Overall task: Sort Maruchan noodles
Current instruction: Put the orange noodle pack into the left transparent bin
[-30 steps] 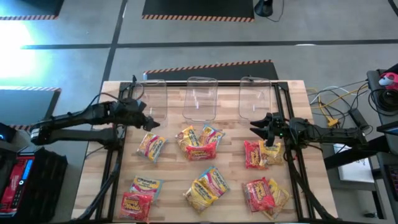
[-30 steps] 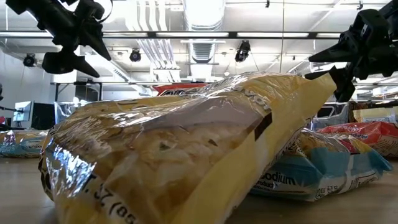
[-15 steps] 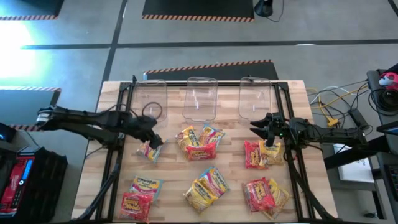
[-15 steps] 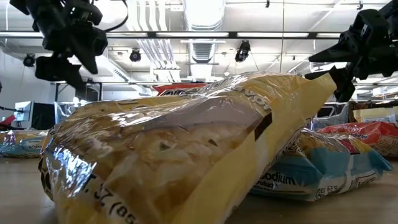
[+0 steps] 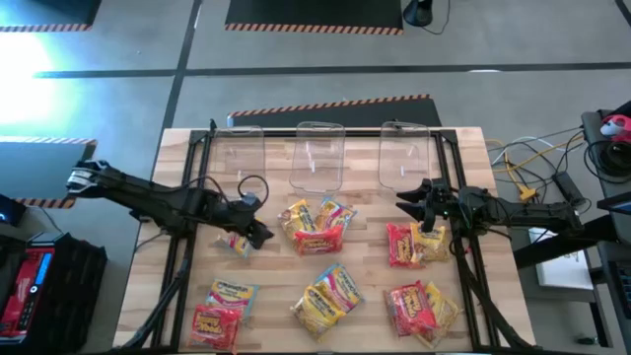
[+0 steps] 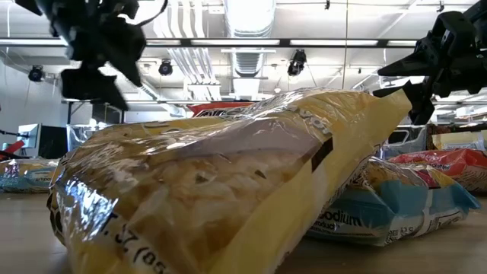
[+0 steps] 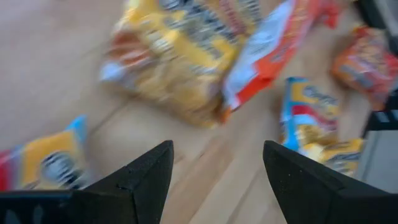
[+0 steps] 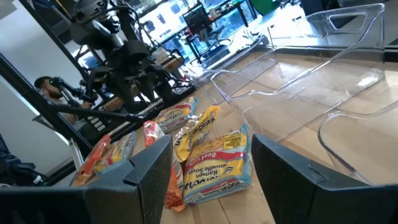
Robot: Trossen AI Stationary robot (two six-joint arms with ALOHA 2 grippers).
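the left end effector (image 5: 258,234), fingers spread and grasping nothing, moves, still raised, past a lone noodle packet (image 5: 235,242) on the wooden counter (image 5: 276,286), just beside the middle heap (image 5: 317,225). the step in hand looks like the first pick of the sort: three clear bins (image 5: 317,156) along the far edge hold nothing yet, and the remaining maruchan noodles lie in small piles across the counter. the right end effector (image 5: 419,202), fingers parted and empty, waits above the right-hand pile (image 5: 414,244). next, the left arm likely needs to move on toward the middle piles, settle its fingers astride a packet's thin edge and close before lifting toward a bin.
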